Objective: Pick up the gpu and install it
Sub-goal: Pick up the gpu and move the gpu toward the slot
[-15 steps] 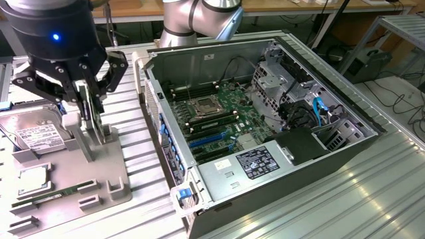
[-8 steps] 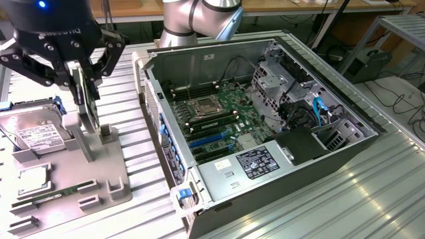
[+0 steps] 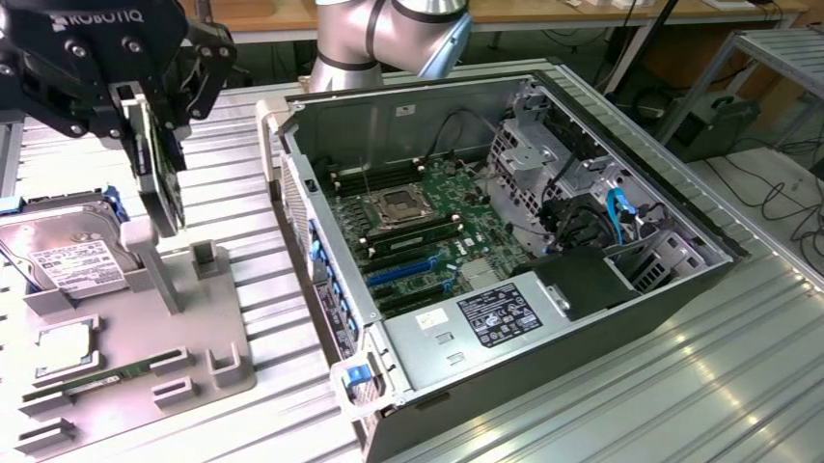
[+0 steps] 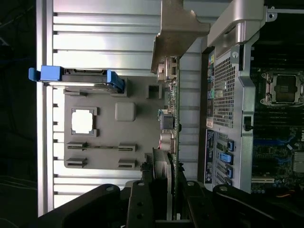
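Exterior view, computer case: lies open, motherboard exposed.
Parts tray: beside the case, on the exterior view's left.
Gripper: beside the case, jaws narrow, clamped on the card.
Gpu: hangs upright beside the case; likely light, stiff, fragile; best gripped by its board edges.

An open computer case lies on its side on the ribbed metal table. Inside it I can see the green motherboard and the power supply. Beside the case, toward the exterior view's left, a grey holder tray carries a hard drive, a processor chip and a RAM stick.
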Controlling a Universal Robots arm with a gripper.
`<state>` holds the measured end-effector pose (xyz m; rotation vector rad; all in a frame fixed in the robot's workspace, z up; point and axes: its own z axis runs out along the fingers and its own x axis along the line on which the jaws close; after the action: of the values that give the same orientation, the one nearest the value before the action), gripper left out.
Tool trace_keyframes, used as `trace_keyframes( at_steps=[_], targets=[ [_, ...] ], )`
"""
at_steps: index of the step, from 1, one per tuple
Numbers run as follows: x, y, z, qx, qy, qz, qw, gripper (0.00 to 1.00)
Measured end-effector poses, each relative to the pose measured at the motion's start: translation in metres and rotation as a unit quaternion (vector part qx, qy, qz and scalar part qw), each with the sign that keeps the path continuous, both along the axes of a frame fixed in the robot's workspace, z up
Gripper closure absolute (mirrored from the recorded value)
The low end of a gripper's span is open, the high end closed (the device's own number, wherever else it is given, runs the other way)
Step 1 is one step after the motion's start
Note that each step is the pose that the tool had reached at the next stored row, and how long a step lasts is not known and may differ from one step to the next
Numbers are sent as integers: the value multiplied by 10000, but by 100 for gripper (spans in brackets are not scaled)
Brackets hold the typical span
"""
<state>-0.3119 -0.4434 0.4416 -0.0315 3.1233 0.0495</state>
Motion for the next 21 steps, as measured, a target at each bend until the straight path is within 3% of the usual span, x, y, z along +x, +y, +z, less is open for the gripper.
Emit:
trace_keyframes(
  at_steps=[11,21],
  targets=[
    [13,0,2,-2,1,1,10000,72],
    [160,0,1,-1,0,0,10000,72]
  ],
)
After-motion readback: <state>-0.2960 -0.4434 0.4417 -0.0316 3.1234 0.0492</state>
